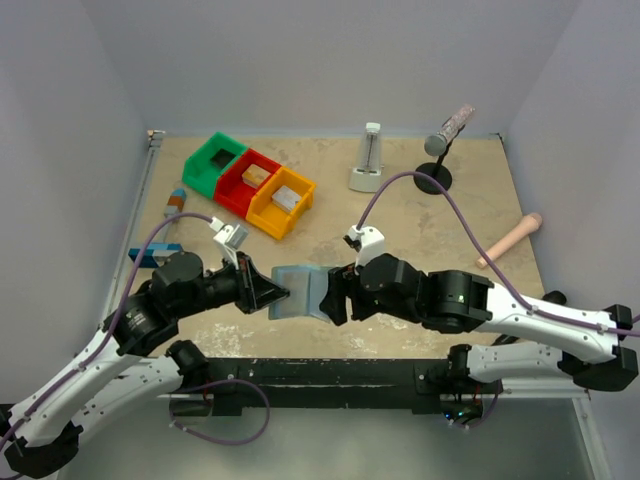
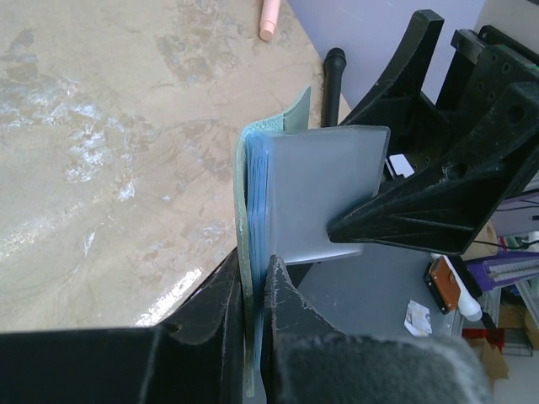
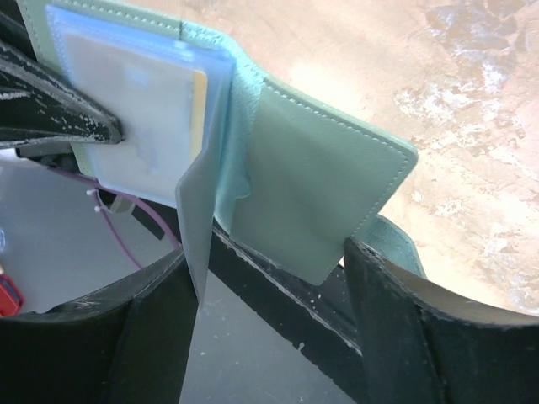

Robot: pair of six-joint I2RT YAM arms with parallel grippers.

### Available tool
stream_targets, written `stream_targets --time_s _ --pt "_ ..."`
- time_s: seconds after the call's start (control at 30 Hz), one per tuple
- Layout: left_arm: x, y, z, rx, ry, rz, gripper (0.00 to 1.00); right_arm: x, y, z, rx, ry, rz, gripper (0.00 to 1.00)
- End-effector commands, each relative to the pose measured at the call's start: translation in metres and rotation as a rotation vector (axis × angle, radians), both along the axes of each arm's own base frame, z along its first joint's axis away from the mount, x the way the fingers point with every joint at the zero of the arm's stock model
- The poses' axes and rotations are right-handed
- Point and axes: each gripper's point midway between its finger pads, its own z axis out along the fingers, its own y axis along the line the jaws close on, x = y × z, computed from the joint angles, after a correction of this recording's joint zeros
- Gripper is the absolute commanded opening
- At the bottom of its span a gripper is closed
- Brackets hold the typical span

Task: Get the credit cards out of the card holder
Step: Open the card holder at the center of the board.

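The left gripper (image 2: 253, 282) has its fingers (image 2: 215, 320) pinched almost shut on one edge of the holder (image 2: 249, 210). The holder stands on edge straight out from the fingertips, clear of the table (image 2: 101, 151). The right gripper (image 3: 269, 257) is wide open, with its fingers (image 3: 160, 337) well apart. The holder's free green panel (image 3: 324, 194) hangs in the gap between them. The panel's lower corner is just beside the finger on the right of the wrist view, and neither finger presses it. A thin grey leaf (image 3: 195, 227) fans out from the spine toward the other finger; I cannot tell whether it is a card or a sleeve. Beyond that finger, the clear sleeves show the edge of an orange card (image 3: 199, 109) tucked beside a pale card (image 3: 135, 109), both inside the holder. From above, the two grippers face tip to tip with the holder between them.
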Motion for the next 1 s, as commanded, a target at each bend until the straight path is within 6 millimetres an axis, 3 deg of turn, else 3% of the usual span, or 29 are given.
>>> stream_targets --time_s 0.0,0.27,0.43,0.53,0.6,0.73,0.87,0.97 --pt "-0.008 -0.010 0.018 -0.081 -0.040 -0.066 0.00 0.010 -0.011 0.009 0.040 -0.028 -0.084 0.74" --pt "-0.017 -0.014 0.031 -0.136 -0.067 -0.123 0.00 0.012 -0.016 0.011 0.065 -0.028 -0.105 0.87" --pt "-0.021 -0.013 0.039 -0.168 -0.085 -0.136 0.00 0.005 0.000 0.015 0.171 -0.013 -0.026 0.87" --pt "-0.022 -0.016 0.040 -0.179 -0.080 -0.149 0.00 -0.001 0.012 0.022 0.248 -0.011 0.035 0.81" --pt "-0.022 -0.016 0.040 -0.185 -0.078 -0.147 0.00 -0.005 0.016 0.023 0.285 -0.004 0.066 0.74" --pt "-0.025 -0.015 0.043 -0.200 -0.090 -0.156 0.00 -0.008 0.016 0.028 0.350 -0.013 0.092 0.39" --pt "-0.026 -0.014 0.048 -0.217 -0.106 -0.157 0.00 -0.009 0.013 0.033 0.390 -0.020 0.101 0.21" --pt "-0.026 -0.012 0.051 -0.225 -0.119 -0.153 0.06 -0.009 0.011 0.032 0.398 -0.016 0.105 0.00"
